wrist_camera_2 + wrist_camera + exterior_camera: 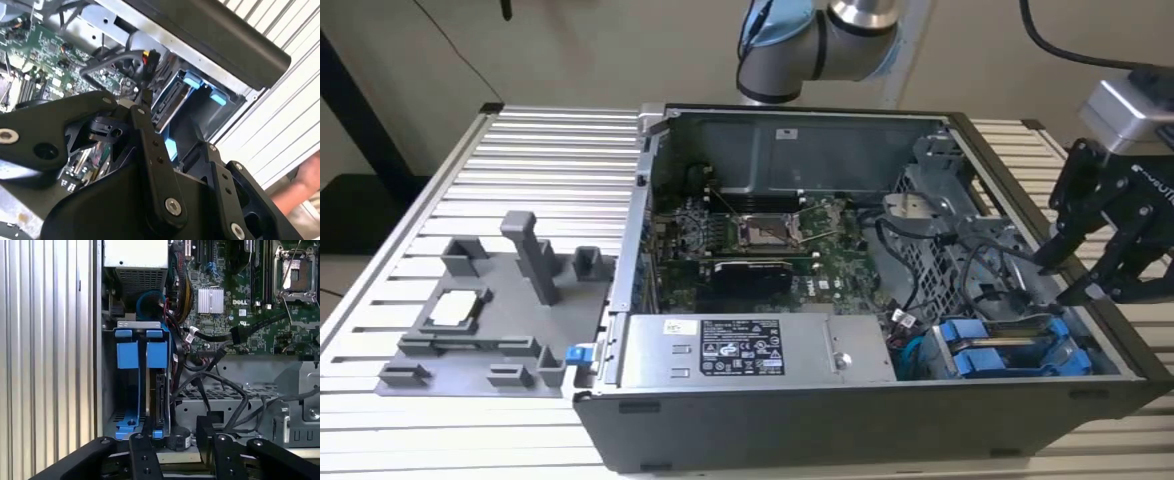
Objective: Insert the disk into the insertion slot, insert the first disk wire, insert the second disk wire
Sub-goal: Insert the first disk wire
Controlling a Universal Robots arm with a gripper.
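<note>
At the exterior view's left, a grey fixture tray [467, 330] is sitting on the slatted table [400, 250], and the small parts on it are hard to tell apart. Beside it, the open computer case [720, 440] is lying on its side, showing the motherboard [761, 240]. Nearer the camera is the power supply [734, 350], which is carrying a white sticker and a black label with white print.

Further right, the drive bay [927, 365] is holding two blue carriers side by side. In the first wrist view, the disk [159, 400] is standing edge-on in the slot farther from the case wall, its label face hidden. The other carrier [127, 355] is sitting just beside it. Whether any wire is plugged into the disk cannot be told. Loose black cables [220, 385] are trailing over the metal cage next to the bay.

The arm's grey joint [814, 40] is showing above the case, cut off by the top edge. At the exterior view's right, the gripper [1067, 280] is hanging over the bay, pointing almost straight down. Its fingers [145, 460] are standing apart with nothing between them. In the second wrist view, a person's forearm [302, 187] is showing, cut off at the corner.
</note>
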